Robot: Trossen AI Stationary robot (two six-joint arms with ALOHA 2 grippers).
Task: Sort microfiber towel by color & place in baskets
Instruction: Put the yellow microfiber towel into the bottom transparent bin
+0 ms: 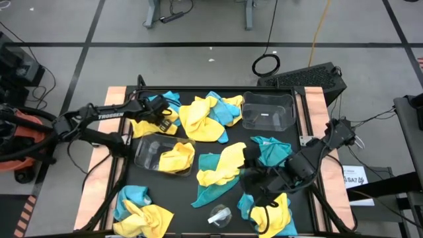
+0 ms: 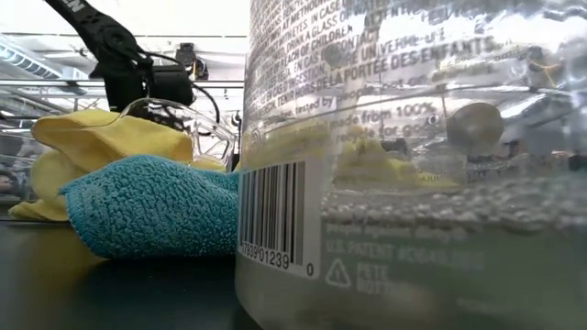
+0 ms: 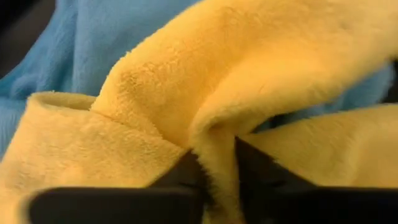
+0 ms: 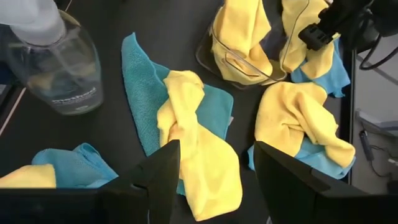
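Left gripper (image 1: 157, 114) sits upper left of the frame, fingers (image 3: 261, 168) pinched narrow on a fold of yellow towel (image 3: 205, 93) lying on a blue one. Right gripper (image 1: 254, 180) hovers lower right over a yellow-on-teal towel pile (image 4: 193, 137), fingers half open, holding nothing. Baskets: one (image 1: 268, 110) top centre, one (image 1: 149, 153) centre left with yellow towel inside. More towels scattered across the black tabletop (image 1: 198, 215).

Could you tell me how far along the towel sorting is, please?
Barely started. One basket holds a single yellow towel; the other basket holds none. In hand: the left end effector is pinching a yellow towel fold, while the right end effector hangs open over the middle pile. Most towels lie mixed on the table.
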